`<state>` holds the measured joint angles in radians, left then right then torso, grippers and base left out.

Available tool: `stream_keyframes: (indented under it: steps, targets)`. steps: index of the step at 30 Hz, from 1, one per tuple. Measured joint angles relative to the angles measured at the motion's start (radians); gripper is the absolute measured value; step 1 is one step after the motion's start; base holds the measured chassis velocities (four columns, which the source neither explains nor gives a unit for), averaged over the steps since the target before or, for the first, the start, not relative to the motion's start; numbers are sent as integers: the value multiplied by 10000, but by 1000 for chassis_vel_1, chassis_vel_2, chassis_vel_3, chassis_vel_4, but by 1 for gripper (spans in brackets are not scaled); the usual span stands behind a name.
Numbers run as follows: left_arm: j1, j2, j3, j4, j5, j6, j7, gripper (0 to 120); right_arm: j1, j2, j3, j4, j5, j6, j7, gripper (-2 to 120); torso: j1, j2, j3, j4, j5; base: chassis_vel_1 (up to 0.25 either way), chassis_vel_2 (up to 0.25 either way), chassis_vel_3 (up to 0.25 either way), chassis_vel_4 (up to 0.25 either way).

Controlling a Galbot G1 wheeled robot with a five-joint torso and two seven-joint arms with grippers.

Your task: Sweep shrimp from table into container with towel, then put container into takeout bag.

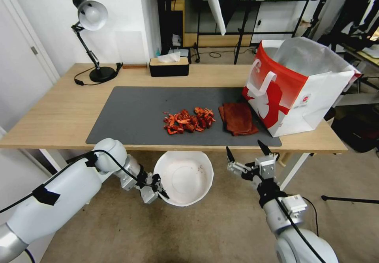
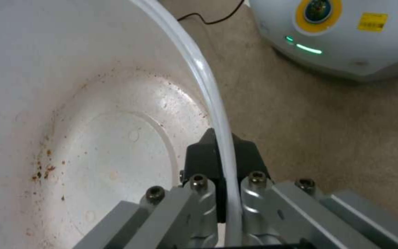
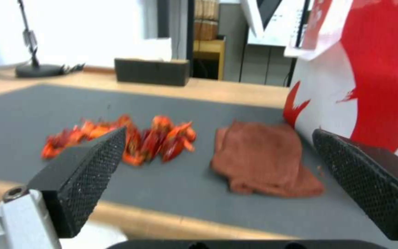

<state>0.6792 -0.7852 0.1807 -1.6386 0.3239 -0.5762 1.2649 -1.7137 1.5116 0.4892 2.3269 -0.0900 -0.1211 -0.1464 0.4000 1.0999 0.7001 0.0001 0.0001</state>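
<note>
The right gripper (image 1: 248, 151) hung just off the near edge of the table (image 1: 59, 113), its jaws spread wide and holding nothing, aimed at the towel (image 1: 238, 118). The left gripper (image 1: 158, 190) sat lower, below that same edge, pinched on the rim of the bowl (image 1: 184, 177), one finger inside the wall and one outside.

Largest first: the bag (image 1: 300, 85) stood on the table's far-right end, mouth open, likely light and easy to tip. The bowl looked stiff but thin-walled (a rim pinch probably lets it swing). The towel lay on the mat beside the bag, soft and limp, best taken at a thick fold on its near edge. The shrimp (image 1: 189, 121) lay mid-mat beside the towel, small, hard and loose, so apt to scatter.
</note>
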Motion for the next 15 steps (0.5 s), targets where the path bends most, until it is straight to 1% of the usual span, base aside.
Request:
stream_keyframes:
  steps: [6,9,10,13,14,15]
  targets:
    - [-159,-174,137,-64,-100,102,-21,0,551,-85,20,-222,444,-147,29,100,1,0,0,-2,0,0,0,0,0]
    - [-250,-307,197,-100,-108,187,-29,0,1260,-92,51,-479,958,-337,273,100,0,0,0,-2,-2,0,0,0,0]
    - [-250,-307,197,-100,-108,187,-29,0,1260,-92,51,-479,958,-337,273,100,0,0,0,-2,-2,0,0,0,0]
    - [-418,-358,201,20,-147,198,-71,0,2115,-468,100,-991,1810,-699,613,100,1,0,0,-2,0,0,0,0,0]
    - [-418,-358,201,20,-147,198,-71,0,2115,-468,100,-991,1810,-699,613,100,1,0,0,-2,0,0,0,0,0]
    - [-428,-358,202,29,-148,199,-76,0,2486,-683,133,-1340,2170,-799,667,100,1,-1,0,-2,-1,0,0,0,0]
